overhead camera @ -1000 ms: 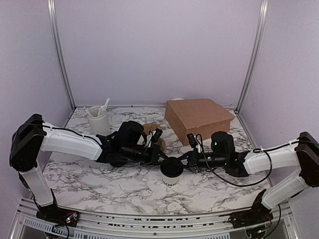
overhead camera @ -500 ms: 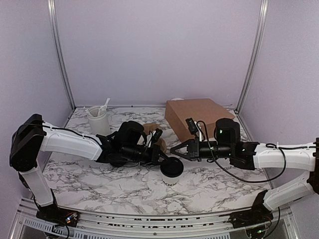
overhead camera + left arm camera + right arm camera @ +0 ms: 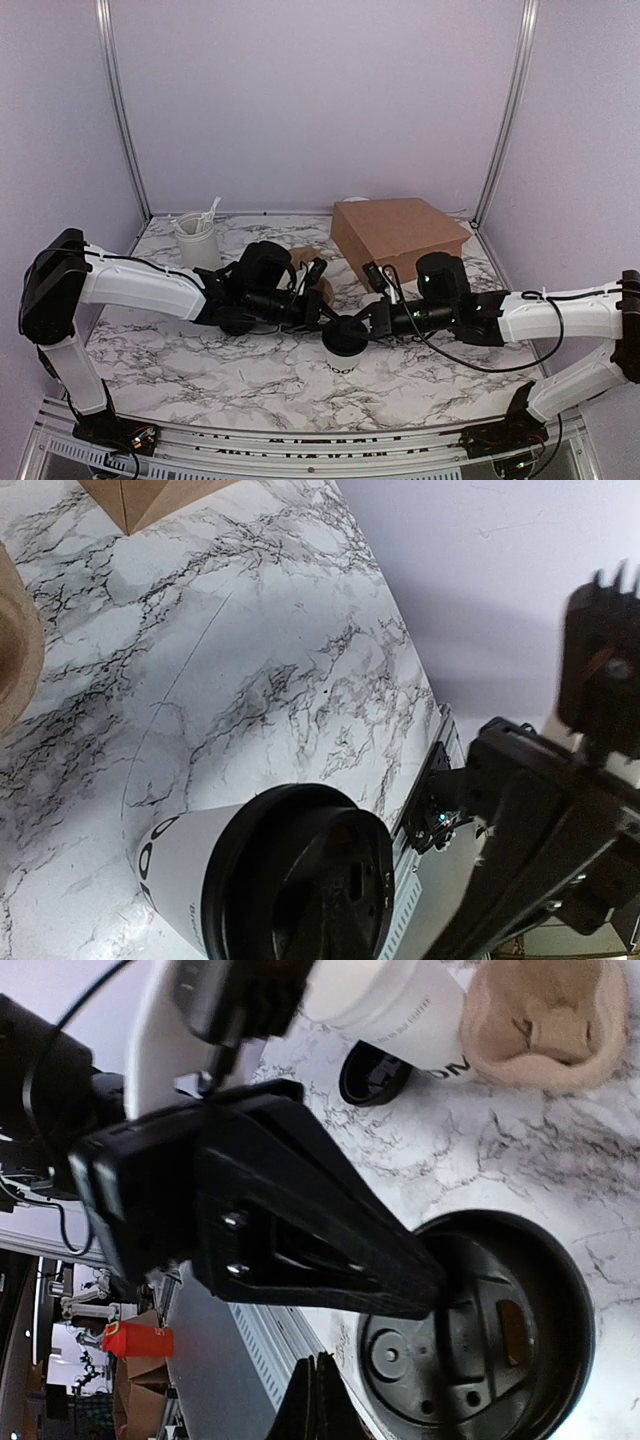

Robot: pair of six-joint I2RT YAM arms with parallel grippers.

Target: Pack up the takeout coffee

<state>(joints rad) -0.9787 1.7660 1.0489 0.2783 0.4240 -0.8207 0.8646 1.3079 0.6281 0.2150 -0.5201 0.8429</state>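
As we scan from the left: white tumbler with plastic cutlery stands upright at the far-left back of the desk. Left arm stretches low toward centre, and left jaws end right at the left edge of the black lid. They're together. Brown pulp carrier sits just behind that arm's wrist. Takeout coffee stands upright on the desk, centre, near side, lid on, dark lettering low on the wall facing us. Right arm lies in from the right at lid height. Right jaws are apart: one finger overlaps the lid's rim, the other shows only as a thin edge at the bottom of the right wrist view. Brown cardboard box sits behind, right of centre, well apart from the cup.
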